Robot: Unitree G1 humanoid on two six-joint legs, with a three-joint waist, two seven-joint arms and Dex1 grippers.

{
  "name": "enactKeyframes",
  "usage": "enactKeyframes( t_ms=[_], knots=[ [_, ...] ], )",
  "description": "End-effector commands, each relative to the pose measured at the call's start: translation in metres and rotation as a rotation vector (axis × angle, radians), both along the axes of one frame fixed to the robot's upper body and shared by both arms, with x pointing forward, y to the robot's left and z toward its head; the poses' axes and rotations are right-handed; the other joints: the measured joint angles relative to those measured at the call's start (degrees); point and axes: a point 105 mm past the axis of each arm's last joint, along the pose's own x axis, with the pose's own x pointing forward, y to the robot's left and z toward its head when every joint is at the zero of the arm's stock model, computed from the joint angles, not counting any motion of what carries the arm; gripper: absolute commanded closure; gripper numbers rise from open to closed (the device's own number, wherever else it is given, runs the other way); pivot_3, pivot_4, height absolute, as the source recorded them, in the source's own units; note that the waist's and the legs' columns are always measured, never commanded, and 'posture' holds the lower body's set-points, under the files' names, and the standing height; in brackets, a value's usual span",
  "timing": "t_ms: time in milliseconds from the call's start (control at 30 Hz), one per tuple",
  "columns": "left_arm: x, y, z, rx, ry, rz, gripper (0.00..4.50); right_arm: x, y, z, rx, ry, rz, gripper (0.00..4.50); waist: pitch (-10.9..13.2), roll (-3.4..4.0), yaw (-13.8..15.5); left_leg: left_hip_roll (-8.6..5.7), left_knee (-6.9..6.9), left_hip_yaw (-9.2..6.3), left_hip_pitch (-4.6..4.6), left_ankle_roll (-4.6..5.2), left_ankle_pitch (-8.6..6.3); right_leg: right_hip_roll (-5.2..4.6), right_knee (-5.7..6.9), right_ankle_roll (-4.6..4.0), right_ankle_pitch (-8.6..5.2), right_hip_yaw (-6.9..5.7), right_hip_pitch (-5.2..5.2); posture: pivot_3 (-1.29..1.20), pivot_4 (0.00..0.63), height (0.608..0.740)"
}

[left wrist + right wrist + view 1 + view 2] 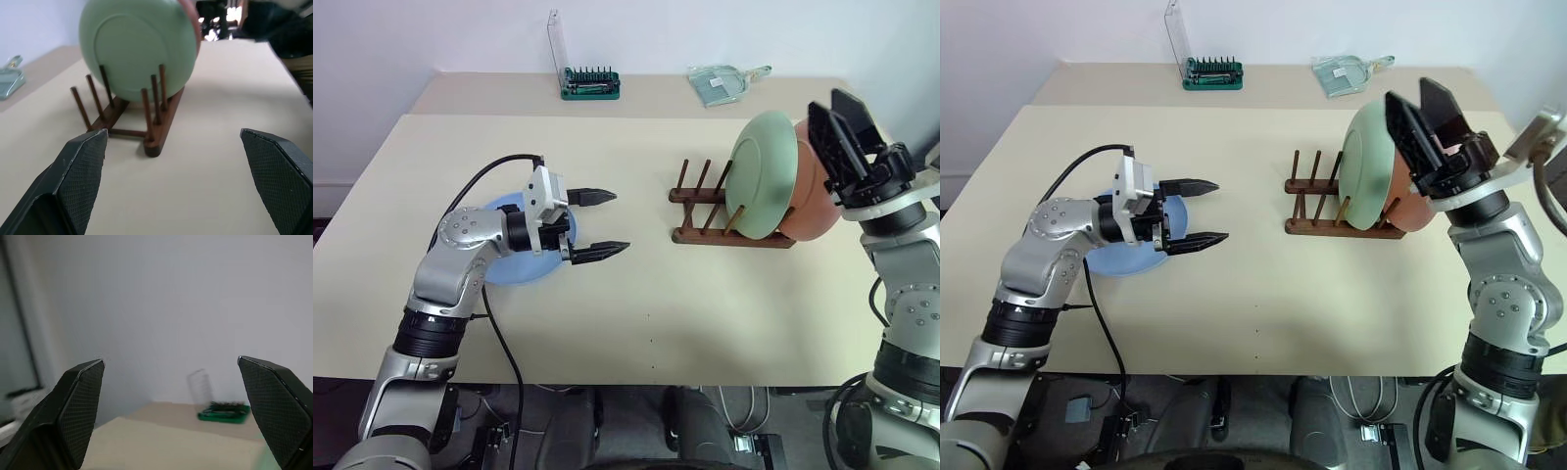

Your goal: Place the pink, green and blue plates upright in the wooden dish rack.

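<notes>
While pale green plate (766, 174) and salmon pink plate (811, 186) stand in our dark wooden rack (724, 223) | light blue plate (521, 257) lies flat on desk (636, 294) | left gripper (595, 223) spread above it, right gripper (840, 135) spread, empty.

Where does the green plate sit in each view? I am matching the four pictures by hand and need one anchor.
Left eye view: green plate, upright in the wooden dish rack, right of centre.
Right eye view: the plate right of centre, beside the right gripper.
Left wrist view: it fills the upper middle.
Right wrist view: just a sliver of it, bottom right.
Shared landmark: the green bit case, also in the right wrist view.
</notes>
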Motion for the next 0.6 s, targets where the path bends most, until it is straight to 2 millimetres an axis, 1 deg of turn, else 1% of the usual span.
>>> enactKeyframes(
  t_ms=[33,100,200,267,333,367,400,500,533,600],
  knots=[
    [0.016,0.014,0.016,-0.01,0.002,0.105,0.0,-0.026,0.04,-0.008,-0.282,-0.01,0.198,0.05,0.02,0.0,-0.01,0.0,0.0,0.0,0.0,0.0,0.0,0.0,0.0,0.0,0.0,0.0,-0.01,0.0,0.15,0.74],
    [0.029,0.027,0.024,-0.016,0.024,0.195,0.0,-0.032,0.05,-0.022,-0.403,0.021,0.259,0.05,0.03,-0.02,0.0,0.01,-0.01,-0.04,0.0,0.0,0.0,0.01,-0.01,0.0,0.0,-0.03,0.0,0.0,0.15,0.74],
    [0.039,0.04,0.029,-0.006,0.029,0.27,0.0,-0.034,0.054,-0.03,-0.466,0.027,0.286,0.05,0.05,-0.08,0.0,0.01,-0.01,-0.05,0.0,0.0,0.0,0.01,-0.02,0.0,-0.01,-0.03,0.0,0.0,0.15,0.74],
    [0.051,0.068,0.027,0.093,0.042,0.407,0.0,-0.032,0.055,-0.031,-0.457,0.033,0.31,0.05,0.05,-0.08,-0.08,0.0,-0.01,-0.02,0.0,0.0,0.0,0.01,-0.04,0.0,0.0,-0.02,0.0,0.0,0.15,0.74],
    [0.06,0.103,0.027,0.167,0.127,0.558,0.0,-0.03,0.057,-0.035,-0.467,0.042,0.33,0.05,0.11,-0.16,-0.32,0.01,-0.02,-0.01,0.0,0.0,0.0,0.02,-0.03,0.01,0.0,-0.02,-0.02,0.0,0.15,0.74],
    [0.062,0.118,0.026,0.176,0.212,0.623,0.0,-0.029,0.059,-0.039,-0.48,0.046,0.336,0.05,0.12,-0.19,-0.42,0.02,-0.03,-0.02,0.0,0.0,0.0,0.06,0.0,0.0,0.0,-0.02,-0.04,0.0,0.15,0.74],
    [0.062,0.126,0.026,0.176,0.275,0.664,0.0,-0.028,0.06,-0.042,-0.49,0.048,0.338,0.05,0.12,-0.19,-0.4,0.04,-0.04,-0.03,0.0,0.0,0.0,0.08,0.0,0.01,-0.01,-0.03,-0.05,0.0,0.15,0.74],
    [0.066,0.156,0.025,0.192,0.381,0.809,0.0,-0.024,0.062,-0.045,-0.468,0.054,0.345,0.05,0.12,-0.2,0.02,0.03,-0.06,-0.02,-0.02,0.0,0.0,0.07,-0.04,0.03,-0.02,-0.03,-0.04,0.0,0.15,0.74],
    [0.066,0.17,0.02,0.229,0.437,0.881,0.0,-0.023,0.063,-0.045,-0.463,0.052,0.345,0.05,0.13,-0.2,0.1,0.03,-0.05,-0.02,-0.02,0.0,0.0,0.07,-0.05,0.04,-0.02,-0.03,-0.03,0.0,0.15,0.74],
    [0.057,0.184,0.013,0.257,0.572,0.926,0.0,-0.02,0.064,-0.045,-0.453,0.043,0.345,0.05,0.14,-0.23,0.01,0.01,-0.04,-0.01,-0.04,0.0,0.0,0.06,-0.05,0.05,-0.02,-0.03,-0.04,0.0,0.15,0.74]
  ],
)
